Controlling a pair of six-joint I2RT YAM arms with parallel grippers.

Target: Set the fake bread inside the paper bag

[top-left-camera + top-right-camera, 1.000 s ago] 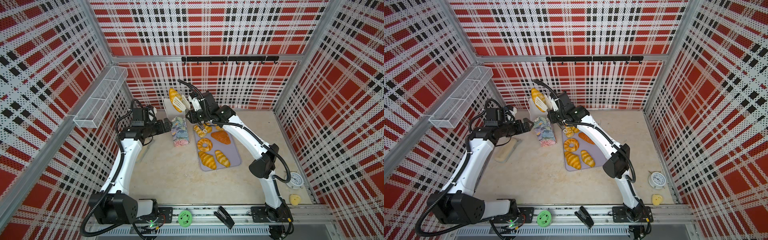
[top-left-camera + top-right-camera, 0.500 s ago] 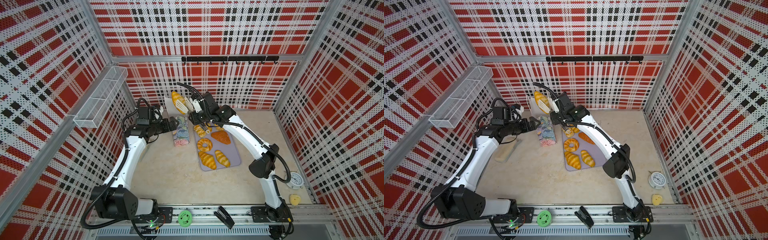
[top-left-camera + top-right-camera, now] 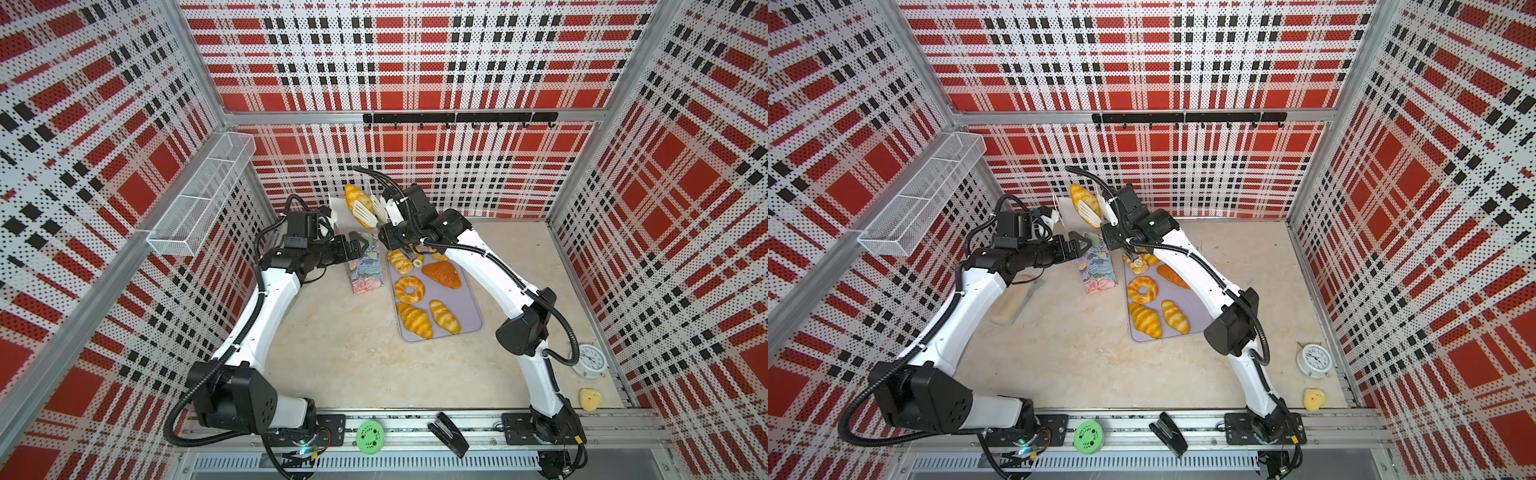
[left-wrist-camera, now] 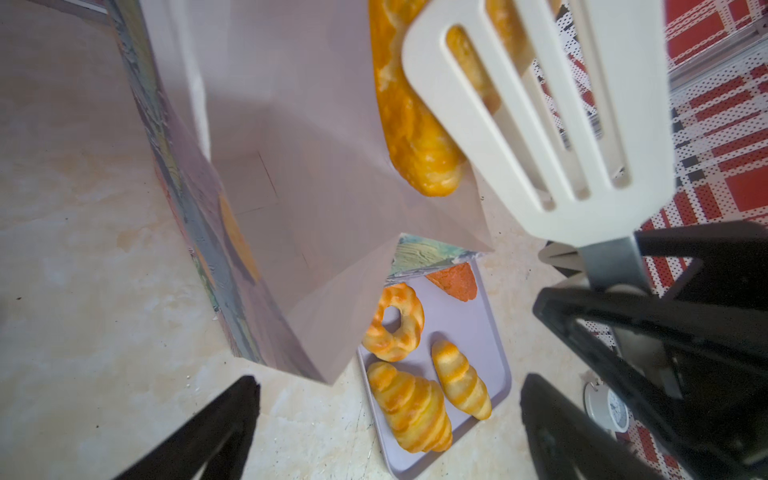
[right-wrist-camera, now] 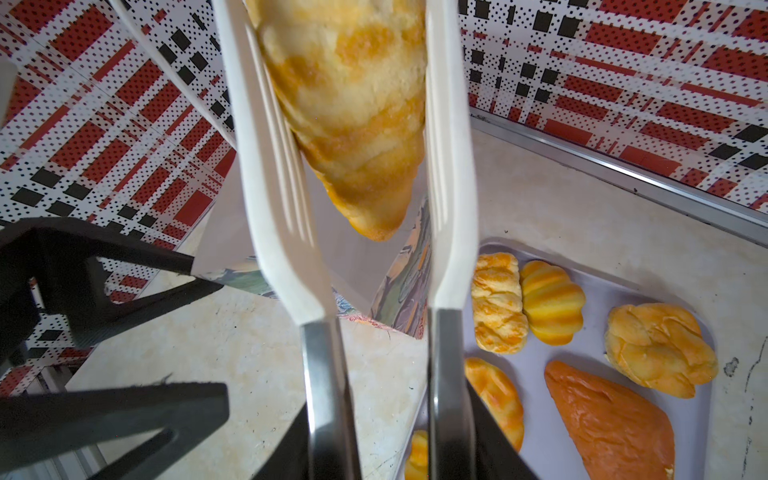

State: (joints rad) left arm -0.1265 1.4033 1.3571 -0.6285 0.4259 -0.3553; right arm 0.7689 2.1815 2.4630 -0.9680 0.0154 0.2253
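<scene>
Overhead, a glossy golden toy croissant hangs in white slotted plastic tongs above a tall pastel floral paper bag standing on the beige stone-look worktop.
The right tool is closed on the tongs' steel handles, and the blades pinch the croissant point down over the bag's open white mouth; whether its tip is below the rim cannot be told. The left tool is spread wide and empty, just beside the bag's upper edge. Just beside the bag, on its far side from that tool, a flat grey-lilac tray carries more fake bread: a ring doughnut, an orange-brown triangular piece, two striped croissants and braided rolls.
</scene>
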